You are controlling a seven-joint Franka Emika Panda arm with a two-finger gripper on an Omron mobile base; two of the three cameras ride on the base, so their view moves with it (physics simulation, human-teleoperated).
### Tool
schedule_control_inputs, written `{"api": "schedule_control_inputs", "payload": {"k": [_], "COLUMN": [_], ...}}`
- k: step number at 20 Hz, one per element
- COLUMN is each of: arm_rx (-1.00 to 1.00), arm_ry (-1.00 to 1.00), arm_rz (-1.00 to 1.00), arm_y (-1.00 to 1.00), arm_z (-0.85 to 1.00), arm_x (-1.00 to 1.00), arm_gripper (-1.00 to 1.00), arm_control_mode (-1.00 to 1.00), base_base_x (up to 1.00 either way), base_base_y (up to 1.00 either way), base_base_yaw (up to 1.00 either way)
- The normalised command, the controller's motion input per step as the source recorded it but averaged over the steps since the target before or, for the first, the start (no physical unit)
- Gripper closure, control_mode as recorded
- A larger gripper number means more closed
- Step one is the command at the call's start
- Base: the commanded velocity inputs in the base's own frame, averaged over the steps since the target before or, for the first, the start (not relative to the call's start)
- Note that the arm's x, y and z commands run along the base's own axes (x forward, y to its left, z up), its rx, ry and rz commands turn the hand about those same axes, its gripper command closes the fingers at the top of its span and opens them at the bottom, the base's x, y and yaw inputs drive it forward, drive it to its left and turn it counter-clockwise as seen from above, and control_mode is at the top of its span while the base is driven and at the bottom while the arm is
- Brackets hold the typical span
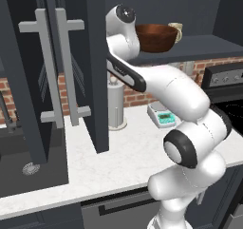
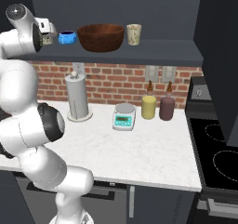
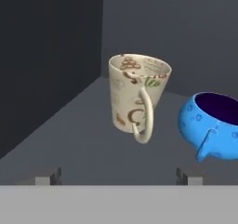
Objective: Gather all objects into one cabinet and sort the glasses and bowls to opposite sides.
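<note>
Cup (image 3: 135,95) beside blue bowl (image 3: 213,125), cabinet shelf (image 3: 88,139).

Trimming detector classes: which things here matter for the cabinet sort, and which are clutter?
Job: wooden bowl, blue bowl, cream cup, patterned mug, cabinet.
Clutter: paper-towel roll, scale, yellow bottle, maroon bottle, stove.
</note>
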Motion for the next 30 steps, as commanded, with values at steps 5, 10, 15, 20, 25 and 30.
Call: {"api": "schedule_control_inputs", "payload": {"k": [5,10,15,20,25,30], "arm_rx": [0.00,0.01,0.05,0.01,0.02,0.04], "arm_ry": [0.00,0.00,0.00,0.00,0.00,0.05], "arm_rz": [-0.09,-0.02,0.00,0.00,0.00,-0.04], "arm_y": [-0.50,-0.88,-1.00,-0.98,-0.99,-0.88], "arm_z": [0.18,0.19,0.08,0.02,0.13,0.09], "arm_x": [-1.00,-0.98,-0.80,-0.63,-0.31,0.09], "arm_gripper": [-1.00,-1.00,-1.00,-1.00,-1.00,-1.00], "arm_control_mode": [-1.00,-1.00,-1.00,-1.00,-1.00,-1.00], "base_base_x": [0.00,0.00,0.00,0.00,0.00,0.00], "base_base_y": [0.00,0.00,0.00,0.00,0.00,0.00], "base_base_yaw": [0.00,0.00,0.00,0.00,0.00,0.00]}}
